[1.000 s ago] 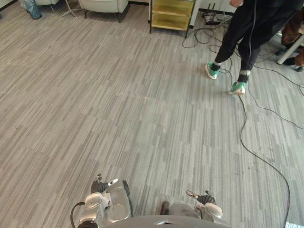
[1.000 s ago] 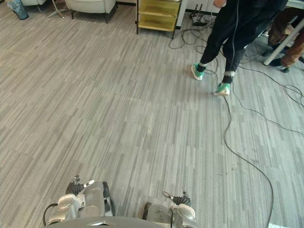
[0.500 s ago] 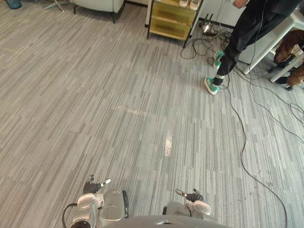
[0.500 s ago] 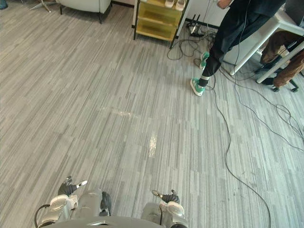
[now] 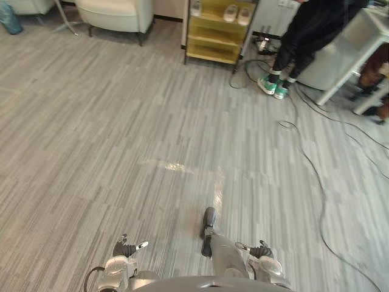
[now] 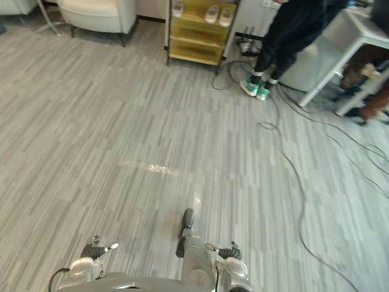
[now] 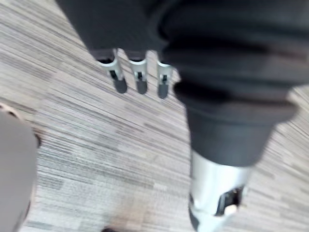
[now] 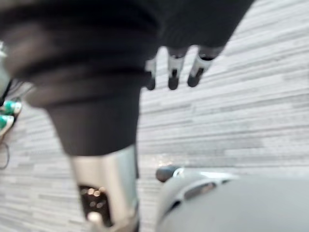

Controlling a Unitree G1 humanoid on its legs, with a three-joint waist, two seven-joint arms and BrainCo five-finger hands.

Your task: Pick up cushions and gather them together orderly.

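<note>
The left hand [image 7: 139, 72] is hanging low at the robot's left side, its fingers pointing straight down, loosely spread, with the thumb held apart; it is gripping nothing and hovering over the grey striped floor [image 5: 121, 134]. The right hand [image 8: 174, 72] is hanging the same way at the robot's right side, fingers straight and relaxed, thumb apart, palm bare, also above the floor.

Far ahead, a yellow shelf unit [image 5: 216, 36] is standing against the wall, with three pale shoes [image 5: 237, 13] sitting on one of its shelves. Just to its left, a cream armchair [image 5: 115, 12] is resting on dark legs. To the shelf's right, a person [image 5: 310, 24] in dark clothes and green sneakers [image 5: 272, 86] is standing beside a white desk [image 5: 358, 30]. Dark cables [image 5: 319, 182] are trailing across the floor from the sneakers toward the near right. A bright patch of glare [image 5: 173, 165] is lying on the floor midway between the robot and the shelf unit.
</note>
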